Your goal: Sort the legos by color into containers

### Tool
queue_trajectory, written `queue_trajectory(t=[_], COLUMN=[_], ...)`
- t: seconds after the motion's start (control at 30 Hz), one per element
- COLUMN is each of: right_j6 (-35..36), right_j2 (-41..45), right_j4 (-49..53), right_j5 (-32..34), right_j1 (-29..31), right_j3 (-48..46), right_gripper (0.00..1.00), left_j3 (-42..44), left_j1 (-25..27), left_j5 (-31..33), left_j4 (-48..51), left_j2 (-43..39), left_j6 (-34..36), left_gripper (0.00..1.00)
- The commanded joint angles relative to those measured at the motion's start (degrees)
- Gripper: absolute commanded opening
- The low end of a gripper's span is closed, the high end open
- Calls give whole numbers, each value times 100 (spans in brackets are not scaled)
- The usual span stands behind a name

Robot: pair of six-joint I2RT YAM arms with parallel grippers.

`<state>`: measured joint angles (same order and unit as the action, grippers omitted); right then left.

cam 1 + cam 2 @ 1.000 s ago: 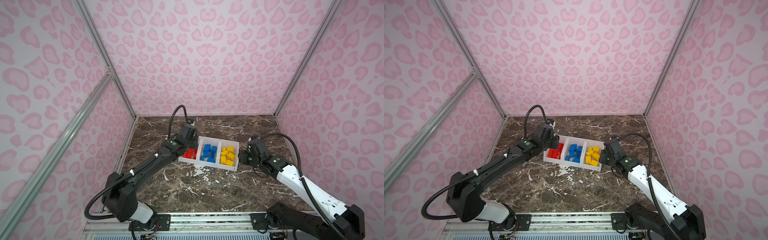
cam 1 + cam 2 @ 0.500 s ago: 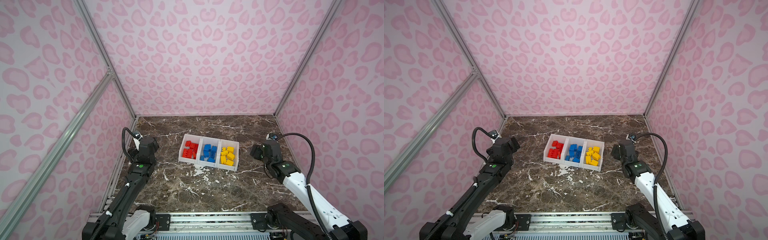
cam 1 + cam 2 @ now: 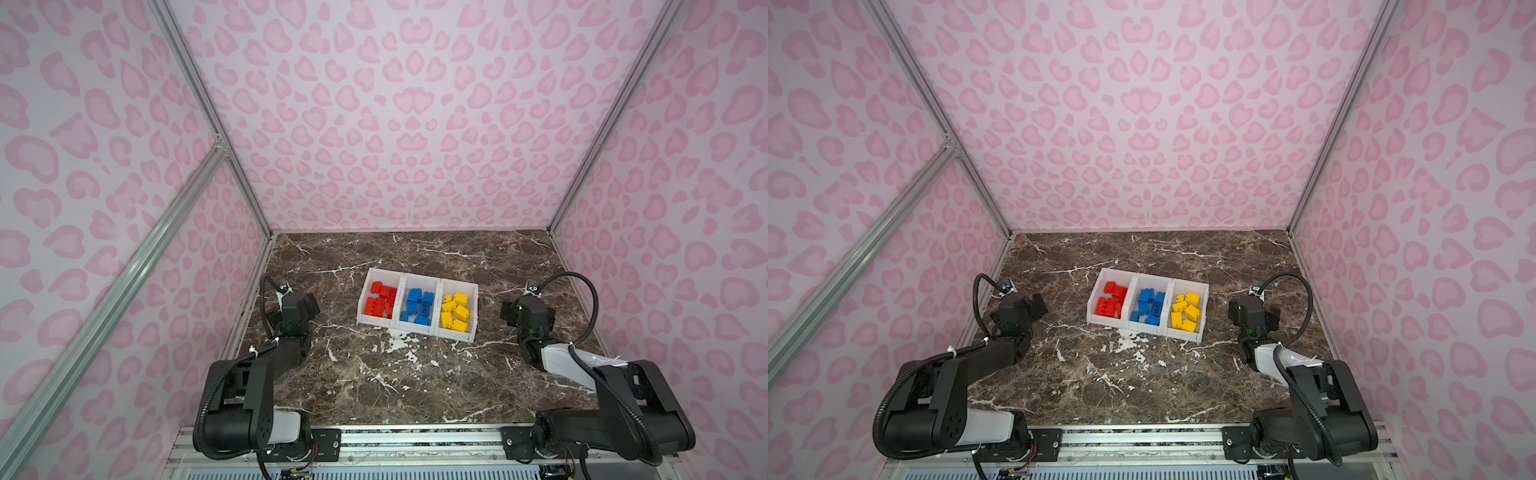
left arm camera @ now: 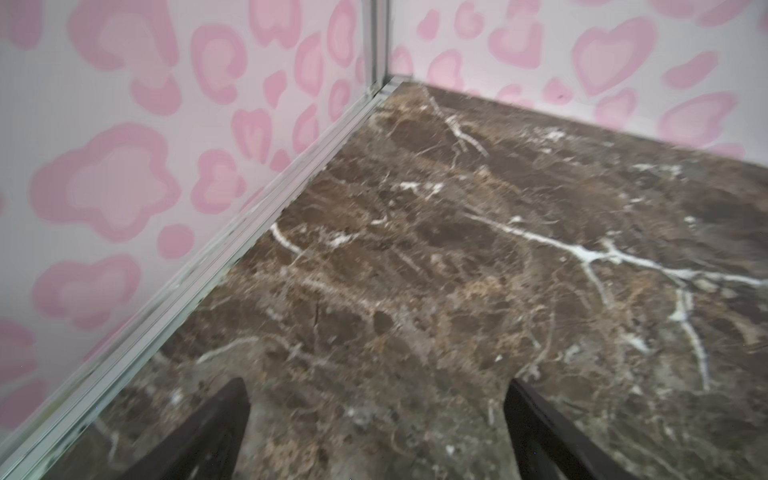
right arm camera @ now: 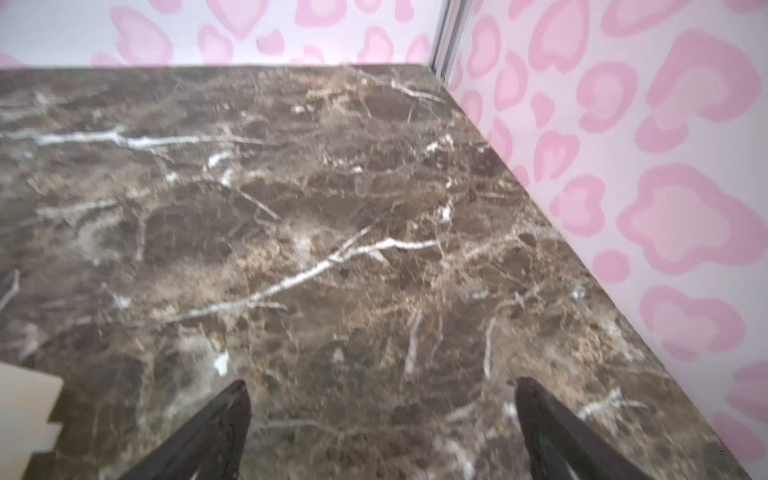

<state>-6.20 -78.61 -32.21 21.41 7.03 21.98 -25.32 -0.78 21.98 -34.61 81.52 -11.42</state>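
Three joined containers [image 3: 453, 334] on marble table [image 3: 415, 374]

1. The place is a robotics lab test cell: a small booth closed on three sides and viewed from above.
2. Bare aluminium frame posts [image 3: 192, 70] hold flat wall panels [image 3: 395, 124] printed with pink heart-like spots, a backdrop and not room walls.
3. The work surface is a tabletop [image 3: 415, 386] in a brown marble pattern.
4. A left arm [image 3: 266, 365] and a right arm [image 3: 569, 365] stand on a metal rail [image 3: 415, 440] at the front edge, with exposed cables.
5. White containers [image 3: 374, 321] hold toy legos [image 3: 415, 305] grouped by colour.
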Motion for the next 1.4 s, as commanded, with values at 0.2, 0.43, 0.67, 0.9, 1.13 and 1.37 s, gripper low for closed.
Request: queue_trajectory(t=[0.2,0.43,0.67,0.9,1.13,1.37], right_j6=[291,206,199,237,233,229], right_j2=[-780,-1089,-927,-957,-932,-946], right_j4=[-2535,-2807,-2295,-2444,-2379,-2379], right_j5=[-84,-235,-241,-219,-223,-224], right_j1=[-243,-405,-396,-387,-387,-391], right_j3=[-526,-403,-272,-308,-295,-297], right_gripper=[100,100,100,100,100,100], left_j3=[684,634,688,679,672,676], left_j1=[-21,-17,-10,-6,-2,-5], left_j5=[-1628,-1627,-1620,-1618,-1623,-1626], left_j4=[-2371,-2239,-2279,-2265,-2258,-2261], left_j2=[364,360,328,329,330,324], left_j6=[805,815,828,828,826,826], left_gripper=[97,97,97,97,97,97])
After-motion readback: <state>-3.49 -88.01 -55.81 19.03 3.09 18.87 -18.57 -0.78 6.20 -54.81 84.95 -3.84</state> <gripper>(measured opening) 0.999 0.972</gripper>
